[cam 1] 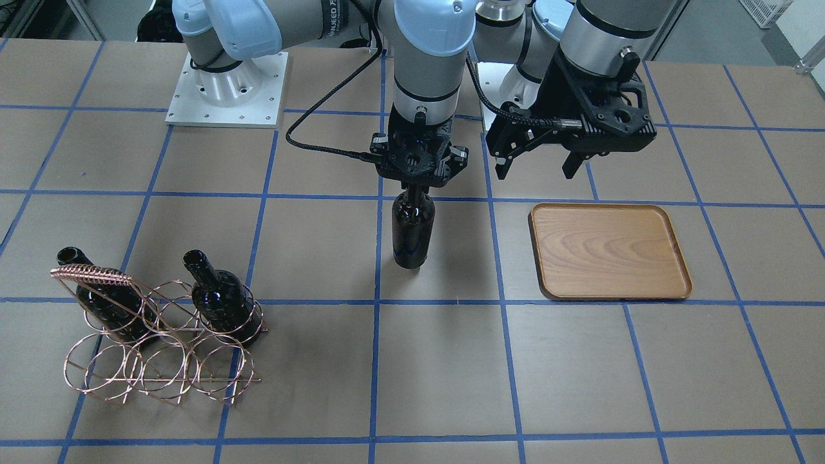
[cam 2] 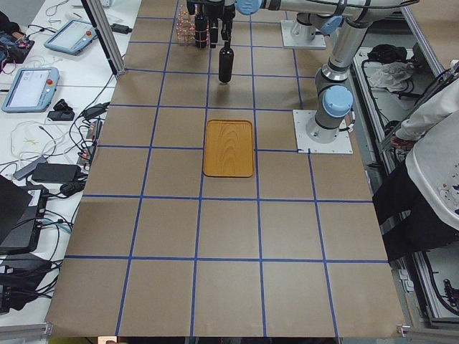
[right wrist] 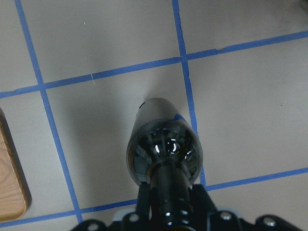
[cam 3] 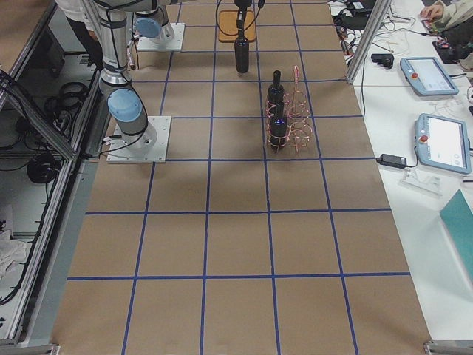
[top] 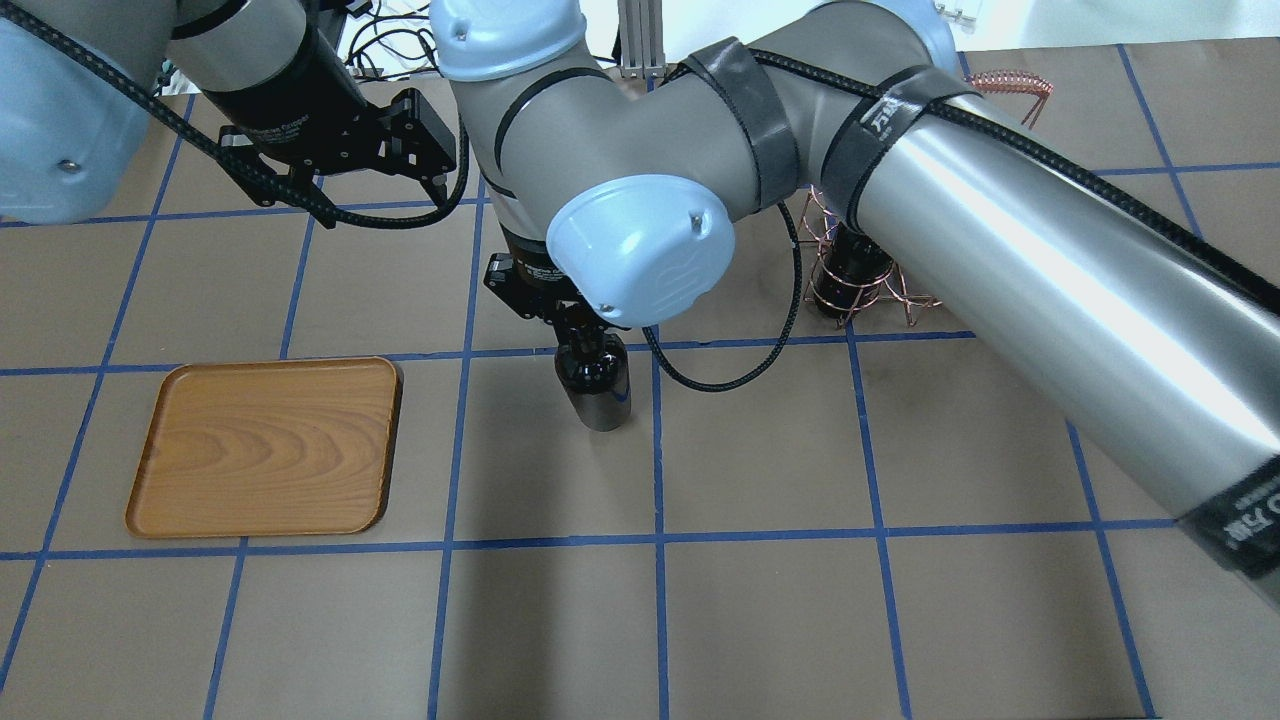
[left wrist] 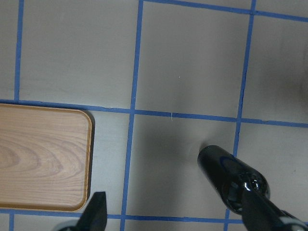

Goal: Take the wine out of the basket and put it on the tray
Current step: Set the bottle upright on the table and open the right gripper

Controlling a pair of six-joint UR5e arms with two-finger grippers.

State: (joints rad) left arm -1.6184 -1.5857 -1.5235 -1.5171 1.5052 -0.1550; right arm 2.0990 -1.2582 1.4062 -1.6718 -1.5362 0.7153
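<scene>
My right tool [cam 1: 416,183] is clamped on the neck of one bottle [cam 1: 412,229], which stands upright mid-table [cam 1: 451,374] between the basket [cam 1: 161,361] and the tray [cam 1: 609,251]. I cannot tell whether it touches the table, but it is out of the basket and not yet on the tray, so roughly half the job is left. Two other bottles [cam 1: 222,303] sit in the basket, clear of my path, while my left tool [cam 1: 538,169] hovers near the tray, fingers spread and empty, and may crowd the set-down.

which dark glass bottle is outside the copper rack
The dark glass bottle upright in the jaws of the right gripper; both others sit in the copper rack.
</scene>
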